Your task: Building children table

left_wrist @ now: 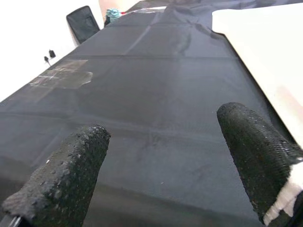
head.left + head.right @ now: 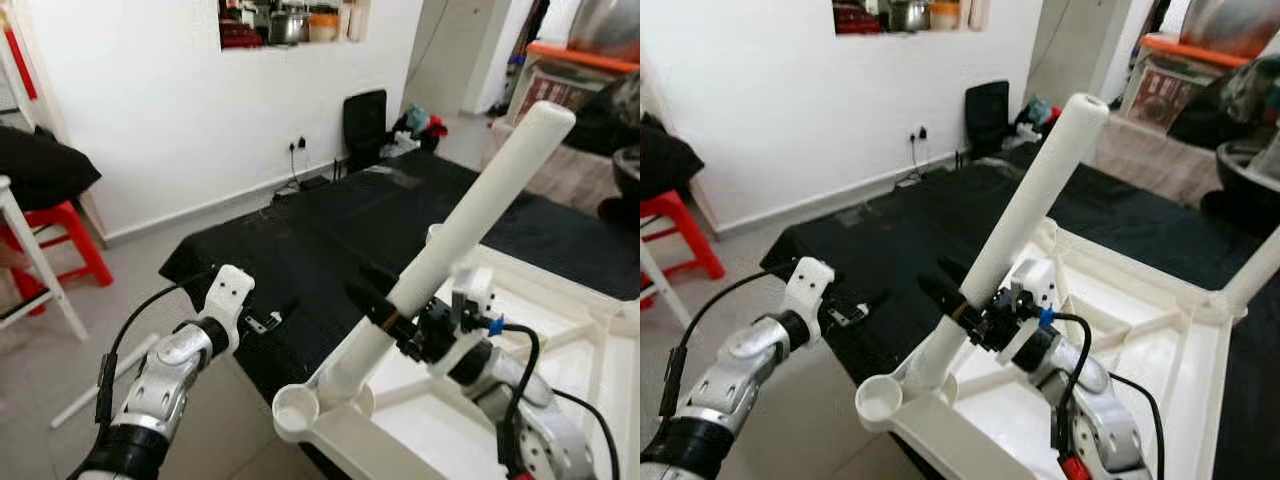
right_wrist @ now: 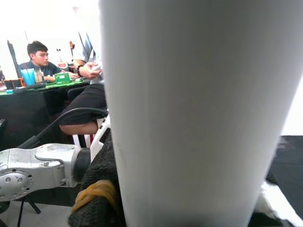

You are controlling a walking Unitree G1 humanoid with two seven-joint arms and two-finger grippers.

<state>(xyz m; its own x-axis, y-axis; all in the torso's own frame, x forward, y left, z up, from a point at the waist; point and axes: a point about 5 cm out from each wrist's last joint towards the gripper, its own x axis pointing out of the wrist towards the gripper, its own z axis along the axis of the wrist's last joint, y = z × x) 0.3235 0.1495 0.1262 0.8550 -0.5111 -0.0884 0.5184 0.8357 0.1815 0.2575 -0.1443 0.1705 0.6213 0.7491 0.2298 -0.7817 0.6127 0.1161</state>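
Black cloth-covered platform, long, running from the near left corner away toward the far wall; bare over most of its left half. Upturned white children's table top, resting on the platform's right side, underside ribs facing up, its near corner overhanging the platform's near edge and carrying an open round socket. White table leg, a thick tube, tilted, its lower end at the corner just beside the open socket and its upper end leaning up and away to the right; whether it is seated cannot be told. Right gripper, fingers pinching the leg low on its shaft; in the right wrist view the leg stands directly before the camera and hides most of what lies beyond. Left gripper, held over the platform's near left corner, well apart from the leg, fingers spread with nothing between them. White wall beyond the platform's left edge, with a socket and cable low on it. Red stool on the floor at far left. Black chair past the platform's far end. Two people at a dark desk, seen in the right wrist view.
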